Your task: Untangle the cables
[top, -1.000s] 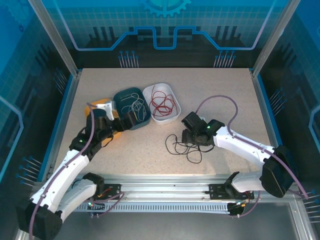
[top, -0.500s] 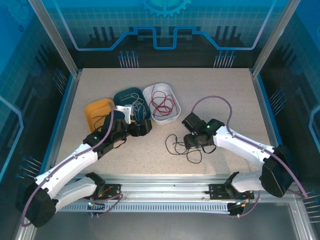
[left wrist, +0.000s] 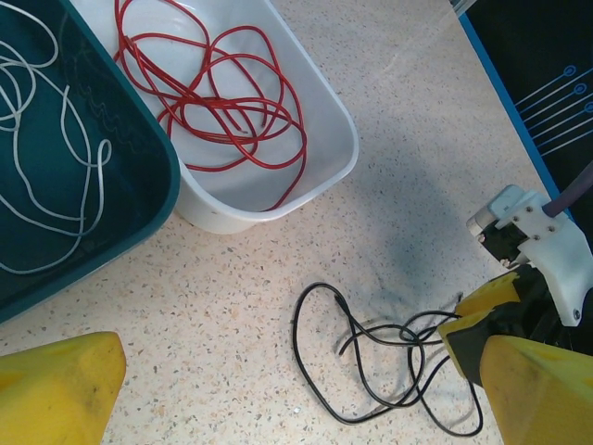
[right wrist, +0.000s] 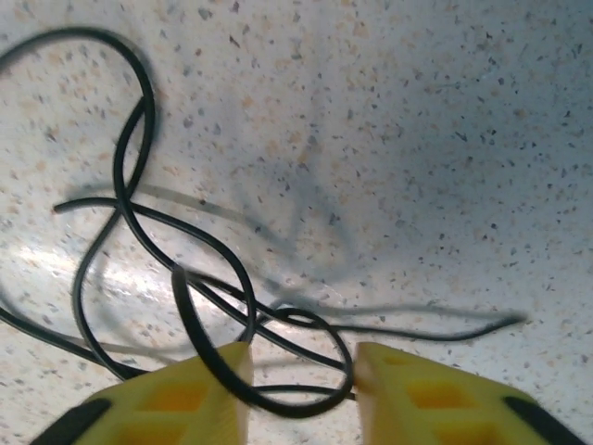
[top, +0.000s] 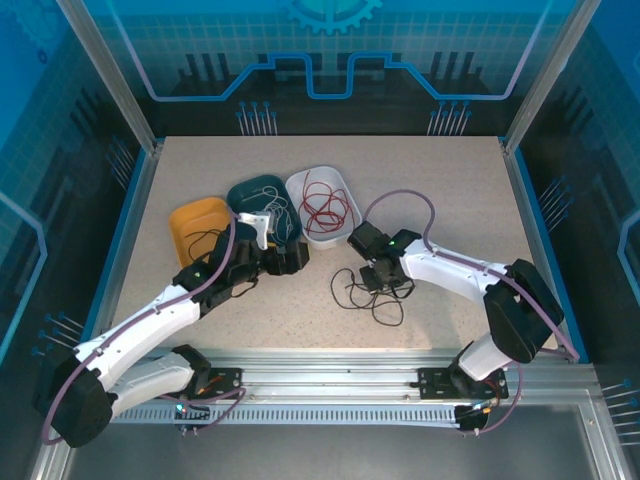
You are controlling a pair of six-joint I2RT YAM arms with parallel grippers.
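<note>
Nothing here can be read; I can make out no words, numbers or brand marks anywhere. The nearest thing to a sign is a light blue gear emblem [top: 331,12] printed at the top of the back panel [top: 450,50]. Angular line graphics run below it, and it carries no letters.

You have a red cable [left wrist: 218,102] in a white tub [left wrist: 326,139], a white cable [left wrist: 65,139] in a teal tub [left wrist: 139,199], a black cable [left wrist: 389,371] on the beige table [left wrist: 232,306] (speckled dark and tan), an orange tub [top: 195,220], and yellow jaws on both arms.
</note>
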